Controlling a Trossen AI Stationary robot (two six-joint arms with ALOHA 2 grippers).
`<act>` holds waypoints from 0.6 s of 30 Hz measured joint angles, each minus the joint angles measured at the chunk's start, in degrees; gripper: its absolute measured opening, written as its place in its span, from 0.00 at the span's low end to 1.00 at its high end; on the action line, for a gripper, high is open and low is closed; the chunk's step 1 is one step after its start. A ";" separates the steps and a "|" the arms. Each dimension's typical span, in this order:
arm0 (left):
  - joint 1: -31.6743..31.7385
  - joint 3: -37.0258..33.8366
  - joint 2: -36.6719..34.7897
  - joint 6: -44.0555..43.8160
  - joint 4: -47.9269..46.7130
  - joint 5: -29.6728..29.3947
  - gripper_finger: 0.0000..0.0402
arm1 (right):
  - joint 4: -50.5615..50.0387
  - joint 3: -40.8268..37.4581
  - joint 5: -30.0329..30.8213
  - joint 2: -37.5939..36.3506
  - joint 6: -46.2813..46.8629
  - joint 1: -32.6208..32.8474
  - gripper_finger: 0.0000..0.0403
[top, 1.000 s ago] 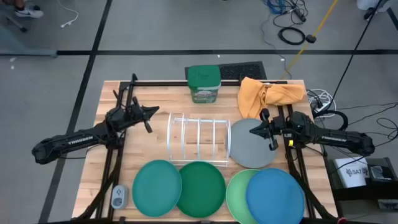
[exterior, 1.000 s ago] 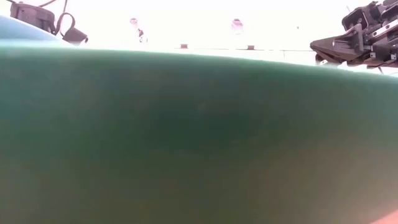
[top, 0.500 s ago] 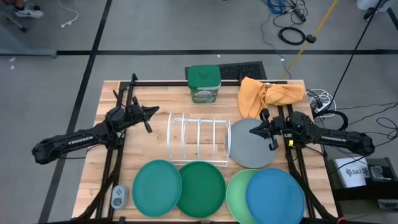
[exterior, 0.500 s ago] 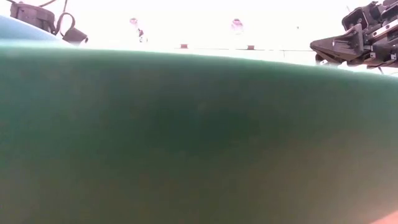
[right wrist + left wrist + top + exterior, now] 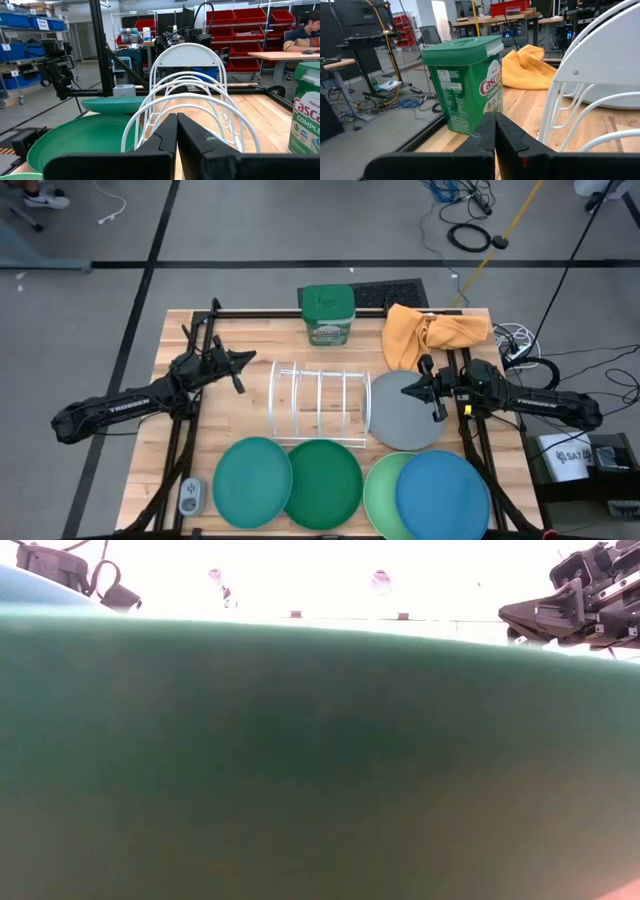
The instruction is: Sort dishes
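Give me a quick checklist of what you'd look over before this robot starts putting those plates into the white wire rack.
1. Wire rack slots free: ok, no plate in it.
2. All five plates visible: ok; grey plate, teal plate, dark green plate, light green plate, blue plate.
3. Plates lying singly: not ok, blue overlaps light green.
4. Left gripper free: ok, shut, holding nothing.
5. Right gripper free: ok, shut, over the grey plate's edge.
6. Low view usable: not ok, a plate blocks it.

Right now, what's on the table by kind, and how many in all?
Plates: 5 (teal, dark green, light green, blue, grey)
Wire rack: 1
Green lidded tub: 1
Orange cloth: 1
White socket block: 1
Total: 9
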 joint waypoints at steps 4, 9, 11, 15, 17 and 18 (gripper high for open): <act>-0.01 0.01 0.00 0.01 0.00 0.00 0.00 | -0.02 0.00 0.01 0.00 -0.01 0.02 0.02; 0.00 0.02 0.00 0.02 0.00 -0.02 0.00 | 0.18 0.00 0.00 0.00 0.33 0.01 0.02; -0.02 0.01 -0.01 0.00 0.00 -0.02 0.00 | 0.22 0.00 0.00 -0.02 1.67 0.00 0.02; -0.01 0.02 -0.01 0.02 0.00 -0.02 0.00 | 1.37 0.00 0.00 -0.01 5.46 0.01 0.02; 0.00 0.02 -0.02 0.01 0.00 -0.01 0.00 | 2.97 0.00 0.00 -0.02 9.58 0.01 0.02; 0.00 0.02 -0.02 0.00 0.00 -0.01 0.00 | 3.82 0.00 0.00 -0.01 11.32 0.01 0.02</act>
